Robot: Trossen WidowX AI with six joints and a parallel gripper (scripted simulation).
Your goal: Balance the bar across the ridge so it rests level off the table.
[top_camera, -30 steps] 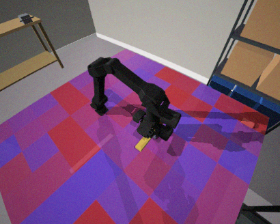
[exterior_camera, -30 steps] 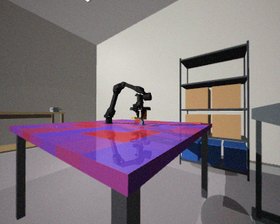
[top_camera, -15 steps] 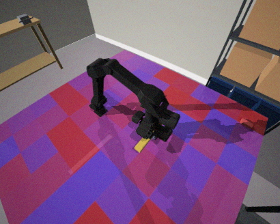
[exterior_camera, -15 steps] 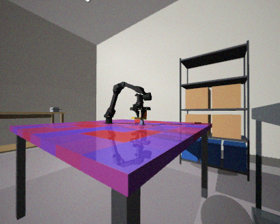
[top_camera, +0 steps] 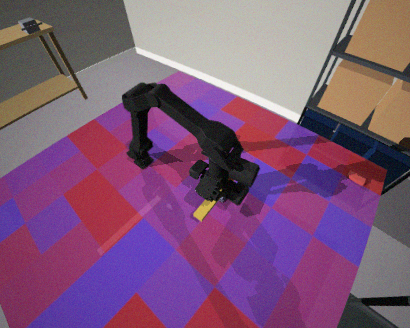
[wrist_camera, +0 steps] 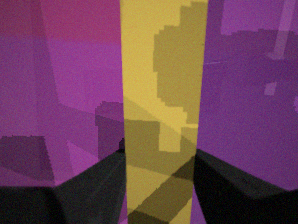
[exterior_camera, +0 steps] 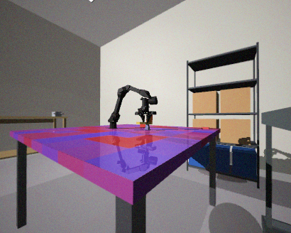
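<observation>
One yellow bar [wrist_camera: 160, 100] sits clamped inside the tool [wrist_camera: 160, 175].

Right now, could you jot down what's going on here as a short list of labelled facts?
arm: one black arm on a red-and-purple checkered table
gripper: gripper shut on the yellow bar
bar: yellow bar, one end pokes out below the gripper in the top view
ridge: not clearly visible
background: shelf rack with cardboard boxes
</observation>
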